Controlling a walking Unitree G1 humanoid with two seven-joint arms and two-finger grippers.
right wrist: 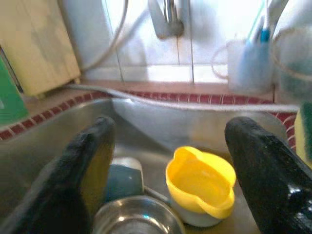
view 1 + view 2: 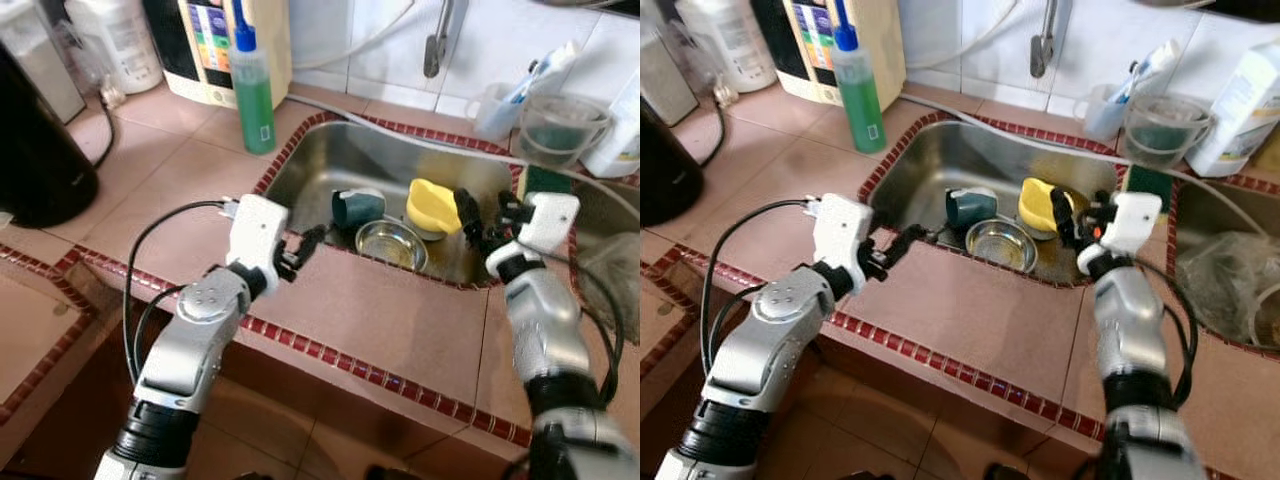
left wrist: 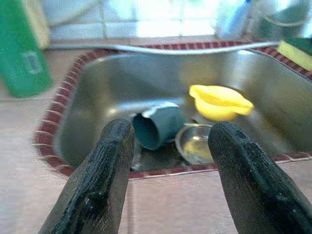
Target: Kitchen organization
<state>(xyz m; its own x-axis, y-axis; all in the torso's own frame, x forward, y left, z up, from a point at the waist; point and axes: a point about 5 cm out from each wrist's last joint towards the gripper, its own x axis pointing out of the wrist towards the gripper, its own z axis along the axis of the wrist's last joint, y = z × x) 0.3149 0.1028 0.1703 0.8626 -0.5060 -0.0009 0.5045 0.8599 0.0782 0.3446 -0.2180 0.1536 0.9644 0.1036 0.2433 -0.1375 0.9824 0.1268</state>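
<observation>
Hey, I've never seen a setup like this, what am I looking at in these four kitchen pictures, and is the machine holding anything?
This is a humanoid robot with two silver arms, each ending in a gripper of two long black fingers. The two wide pictures come from a stereo camera on its head, looking down at a tiled counter. The other two come from cameras on its wrists, looking along the fingers.

The left gripper hovers open over the counter at the near edge of the stainless steel sink. The right gripper is open above the sink's right side. Neither holds anything.

In the sink lie a teal cup on its side, a small round steel bowl and a yellow plastic cup with a spout. A green bottle of dish soap stands on the counter behind.
</observation>
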